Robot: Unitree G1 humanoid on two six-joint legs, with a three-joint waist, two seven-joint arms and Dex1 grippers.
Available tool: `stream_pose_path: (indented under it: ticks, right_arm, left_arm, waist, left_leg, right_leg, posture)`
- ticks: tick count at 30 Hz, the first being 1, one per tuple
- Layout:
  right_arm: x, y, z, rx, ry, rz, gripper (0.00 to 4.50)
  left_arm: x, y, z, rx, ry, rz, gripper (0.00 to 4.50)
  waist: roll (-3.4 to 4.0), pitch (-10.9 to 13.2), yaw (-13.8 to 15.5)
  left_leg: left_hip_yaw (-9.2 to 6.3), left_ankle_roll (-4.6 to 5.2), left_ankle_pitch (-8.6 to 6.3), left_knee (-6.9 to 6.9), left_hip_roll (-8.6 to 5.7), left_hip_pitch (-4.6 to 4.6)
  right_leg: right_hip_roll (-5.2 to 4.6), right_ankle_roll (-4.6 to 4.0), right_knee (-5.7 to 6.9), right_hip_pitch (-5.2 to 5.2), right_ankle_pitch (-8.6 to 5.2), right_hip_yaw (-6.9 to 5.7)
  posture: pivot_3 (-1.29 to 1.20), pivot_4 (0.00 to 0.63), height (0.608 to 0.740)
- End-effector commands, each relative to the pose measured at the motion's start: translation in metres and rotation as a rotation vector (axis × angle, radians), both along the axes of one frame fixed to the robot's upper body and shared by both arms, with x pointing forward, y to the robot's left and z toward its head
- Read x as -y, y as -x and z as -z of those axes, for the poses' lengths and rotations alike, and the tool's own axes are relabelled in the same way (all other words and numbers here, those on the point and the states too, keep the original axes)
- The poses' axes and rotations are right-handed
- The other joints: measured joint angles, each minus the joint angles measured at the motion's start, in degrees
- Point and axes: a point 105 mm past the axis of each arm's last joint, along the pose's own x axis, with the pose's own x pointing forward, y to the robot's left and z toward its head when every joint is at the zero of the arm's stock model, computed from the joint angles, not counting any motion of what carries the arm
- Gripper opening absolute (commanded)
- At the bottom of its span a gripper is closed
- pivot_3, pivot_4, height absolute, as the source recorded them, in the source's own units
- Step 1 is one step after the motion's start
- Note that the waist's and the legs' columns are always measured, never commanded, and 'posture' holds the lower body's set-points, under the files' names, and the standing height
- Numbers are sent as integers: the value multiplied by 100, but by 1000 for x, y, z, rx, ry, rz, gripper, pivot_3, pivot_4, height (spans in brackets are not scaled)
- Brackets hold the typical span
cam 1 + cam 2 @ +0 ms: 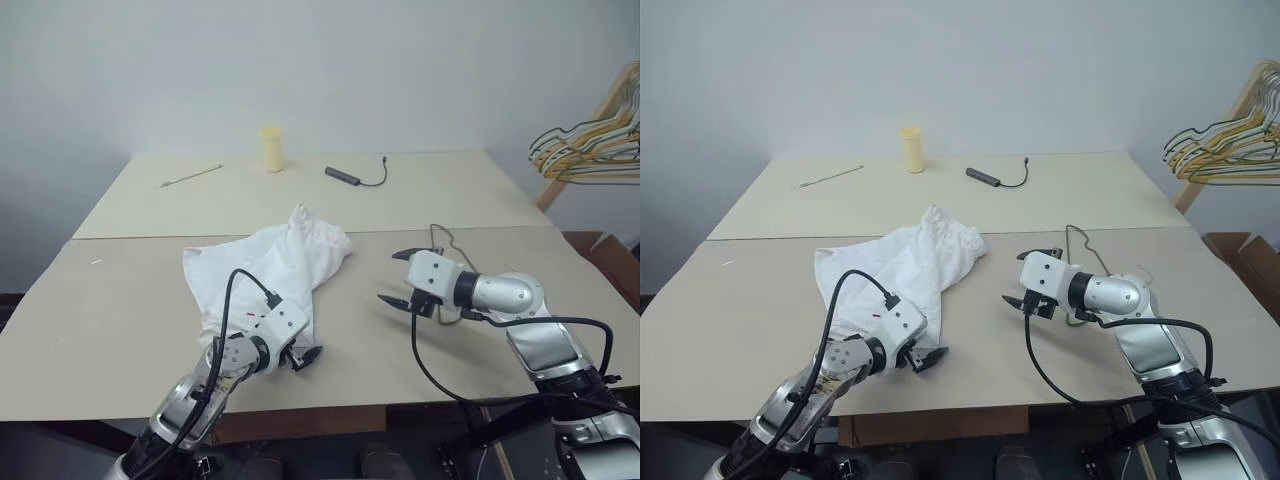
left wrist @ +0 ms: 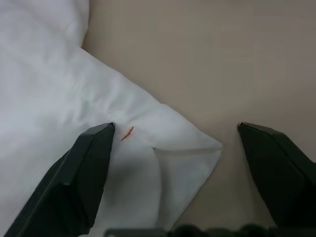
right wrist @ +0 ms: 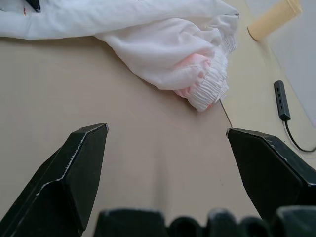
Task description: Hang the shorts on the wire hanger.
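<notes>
Left fingers (image 2: 94,173) spread over the shorts' (image 1: 270,262) hem corner; right fingers (image 3: 79,173) spread, shorts beyond them

A plain pale wall (image 1: 320,70) stands behind the bench (image 1: 120,330), evenly lit and bare. The bench is two beige boards set edge to edge, with a thin seam (image 1: 150,238) running across between them. On the far board, near the wall, stands a pale yellow cup (image 1: 271,149); beside the cup lie a thin stick (image 1: 190,176) on one side and a small dark block with a black cord (image 1: 345,176) on the other. Well off to the side of the bench, a slanting wooden rack (image 1: 585,130) holds a bunch of yellow, green and dark hangers (image 1: 590,150). Below the rack sits a brown cardboard box (image 1: 605,255)
</notes>
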Motion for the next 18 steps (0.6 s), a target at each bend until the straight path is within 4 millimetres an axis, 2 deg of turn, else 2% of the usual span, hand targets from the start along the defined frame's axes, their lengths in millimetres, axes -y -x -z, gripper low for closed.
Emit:
stream_pose_path:
  ticks: [1,11,14,16,18]
  right_arm:
    - [1,-3,-16,69,9,8,4500]
    - [-1,-5,-14,67,8,2,4500]
    - [-2,-6,-15,68,1,5,4500]
    - [-2,-7,-15,69,0,7,4500]
    - [-2,-7,-15,71,-4,9,4500]
  left_arm:
    - [-8,-2,6,-23,-73,-39,3279]
    - [-34,-5,-3,-11,-108,-114,43]
    - [-39,0,-17,21,-85,-101,43]
    - [-39,4,-38,77,6,-79,43]
    - [-48,10,-68,179,113,-48,43]
  waist:
    - [0,-1,-14]
    - [1,-2,-89]
    - [1,-2,-111]
    - [1,-1,-114]
    - [-1,0,-113]
  left_leg:
    - [0,0,0,0,0,1]
    - [-1,0,0,-1,1,3]
    - [-2,0,0,-3,1,2]
    - [-2,0,0,-4,1,-2]
    - [-3,0,0,-4,1,-5]
  right_leg:
    - [0,9,0,2,-6,0]
    - [2,4,3,-2,-3,7]
    - [2,4,3,-4,-2,8]
    - [1,-2,3,-8,1,10]
    - [-1,-3,3,-13,1,11]
  posture:
    - [-74,0,740]
    - [-51,0,740]
    - [-50,0,740]
    - [-50,0,740]
    - [-48,0,740]
